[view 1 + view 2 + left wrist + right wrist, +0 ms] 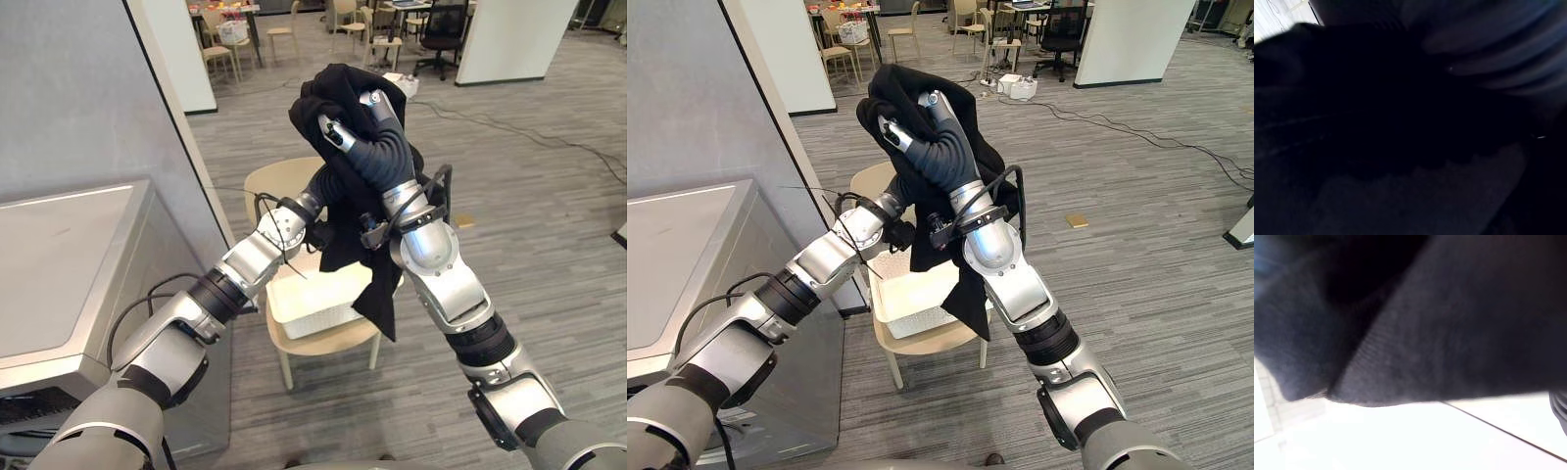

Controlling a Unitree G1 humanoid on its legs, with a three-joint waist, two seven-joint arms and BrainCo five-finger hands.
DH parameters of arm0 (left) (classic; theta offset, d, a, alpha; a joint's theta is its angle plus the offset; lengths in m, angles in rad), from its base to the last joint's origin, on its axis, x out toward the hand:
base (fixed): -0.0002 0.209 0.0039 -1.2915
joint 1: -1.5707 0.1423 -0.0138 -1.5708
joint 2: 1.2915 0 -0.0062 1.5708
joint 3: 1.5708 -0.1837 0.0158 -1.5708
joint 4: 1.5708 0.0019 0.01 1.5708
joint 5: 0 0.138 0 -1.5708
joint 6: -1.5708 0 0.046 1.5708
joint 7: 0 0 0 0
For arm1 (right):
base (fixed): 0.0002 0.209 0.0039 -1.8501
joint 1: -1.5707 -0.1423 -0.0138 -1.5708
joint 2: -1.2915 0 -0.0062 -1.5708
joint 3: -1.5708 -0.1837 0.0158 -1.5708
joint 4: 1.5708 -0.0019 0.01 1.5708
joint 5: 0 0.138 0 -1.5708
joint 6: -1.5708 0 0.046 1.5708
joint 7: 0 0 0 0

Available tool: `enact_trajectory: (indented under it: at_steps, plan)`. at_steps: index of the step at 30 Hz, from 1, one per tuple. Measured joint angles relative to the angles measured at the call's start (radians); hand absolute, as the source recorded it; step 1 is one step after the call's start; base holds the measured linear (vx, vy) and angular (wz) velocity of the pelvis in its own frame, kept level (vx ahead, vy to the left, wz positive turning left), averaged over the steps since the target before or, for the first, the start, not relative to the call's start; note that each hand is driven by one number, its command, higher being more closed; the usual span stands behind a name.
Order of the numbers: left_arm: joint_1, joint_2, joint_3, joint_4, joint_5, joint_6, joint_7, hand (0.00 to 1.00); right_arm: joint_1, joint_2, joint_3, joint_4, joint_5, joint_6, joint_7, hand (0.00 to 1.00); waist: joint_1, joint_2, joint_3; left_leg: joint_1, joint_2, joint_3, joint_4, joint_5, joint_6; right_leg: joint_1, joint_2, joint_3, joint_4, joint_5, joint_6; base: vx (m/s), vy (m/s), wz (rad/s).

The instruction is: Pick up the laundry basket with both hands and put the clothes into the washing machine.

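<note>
A black garment [338,83] is held high above the white laundry basket [313,311], which sits on a beige chair [279,181]. My right hand [358,122] is raised with its fingers curled into the top of the cloth, and the rest of the garment hangs down over the forearm towards the basket. My left hand [317,196] reaches into the hanging cloth from the left, high above the basket, and is mostly covered by it. Dark fabric [1449,323] lies close against the right wrist view. The grey washing machine [69,264] stands at the left.
A grey wall [78,98] rises behind the machine. Beige chairs and tables [225,44] and a black office chair [441,29] stand far back. A cable [529,132] runs over the grey plank floor at the right, beside a white pillar [509,39].
</note>
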Motion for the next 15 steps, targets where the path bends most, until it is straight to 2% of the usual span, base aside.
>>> enact_trajectory:
  at_steps: [3,5,7,8,15]
  plan:
    - [0.042,-0.021,0.059,-0.006,-0.002,-0.003,0.005,1.0,0.002,-0.01,-0.004,0.0,-0.01,0.0,0.001,1.0,-0.001,-0.007,-0.001,0.0,0.0,0.002,0.0,0.0,0.0,-0.001,0.0,0.002,0.0,0.0,0.0,0.0,-0.001,-0.01]
    - [0.151,-0.061,0.166,-0.036,-0.012,-0.003,0.023,1.0,0.034,-0.016,-0.024,-0.005,-0.013,-0.003,0.009,1.0,0.0,-0.014,-0.003,0.003,0.0,0.007,0.0,0.0,0.0,-0.001,0.001,0.005,0.002,0.0,0.0,0.01,-0.001,-0.04]
    - [0.216,-0.068,0.21,-0.056,-0.012,-0.002,0.027,1.0,0.077,-0.017,-0.054,-0.014,-0.019,-0.004,0.025,1.0,0.002,-0.017,-0.003,0.003,0.0,0.008,0.0,0.0,0.0,-0.002,0.001,0.006,0.003,0.0,0.0,0.0,0.0,0.0]
    - [0.274,-0.07,0.253,-0.071,-0.011,0.0,0.028,1.0,0.13,-0.02,-0.09,-0.024,-0.022,-0.004,0.033,0.0,0.005,-0.019,-0.003,0.004,0.0,0.011,0.0,0.0,0.0,-0.002,0.001,0.007,0.004,0.0,0.001,0.0,0.0,0.0]
    - [0.563,-0.075,0.482,-0.31,0.04,0.0,0.019,1.0,0.472,-0.055,-0.266,-0.121,-0.062,-0.004,0.109,0.0,0.011,-0.026,0.0,0.017,0.0,0.022,-0.007,-0.009,-0.004,-0.002,0.001,0.019,0.017,-0.018,0.01,0.0,0.0,-0.04]
